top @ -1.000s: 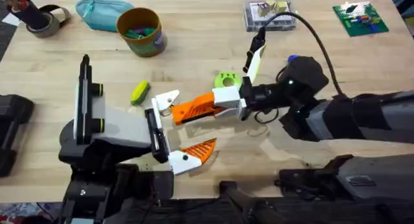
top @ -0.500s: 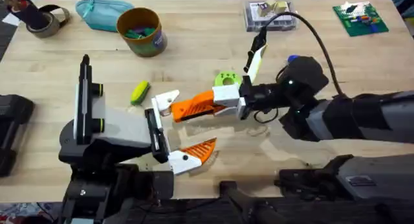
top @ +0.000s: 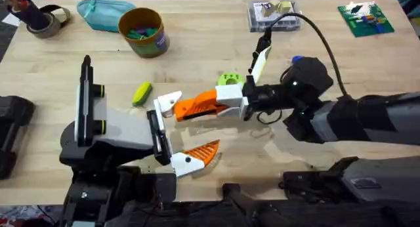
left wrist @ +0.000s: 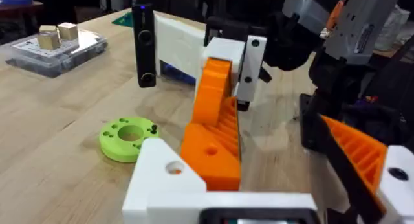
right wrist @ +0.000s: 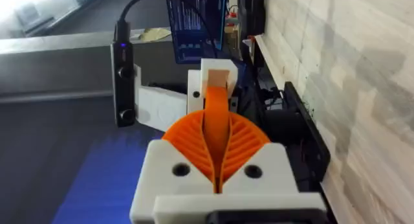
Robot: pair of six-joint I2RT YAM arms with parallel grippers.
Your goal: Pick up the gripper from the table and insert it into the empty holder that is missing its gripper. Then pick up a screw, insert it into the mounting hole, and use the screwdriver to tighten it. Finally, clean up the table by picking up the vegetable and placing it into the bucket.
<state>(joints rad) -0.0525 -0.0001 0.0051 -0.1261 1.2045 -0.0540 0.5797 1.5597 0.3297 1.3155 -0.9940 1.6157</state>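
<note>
While the orange gripper finger was carried level toward the white holder on the grey stand, it was pinched between the ribbed pads of the right gripper, whose jaws were closed on it from both sides; in the right wrist view the finger was seen sticking out straight ahead of the nearly shut pads, presumably so that its tip could be slid into the mount; its tip appeared to touch or just meet the holder, though full seating could not be told. The left gripper was wide open. The vegetable lay just beyond the stand, toward the counter's middle; the bucket stood near the far edge, left of centre; both were judged untouched, cleanup being last.
</note>
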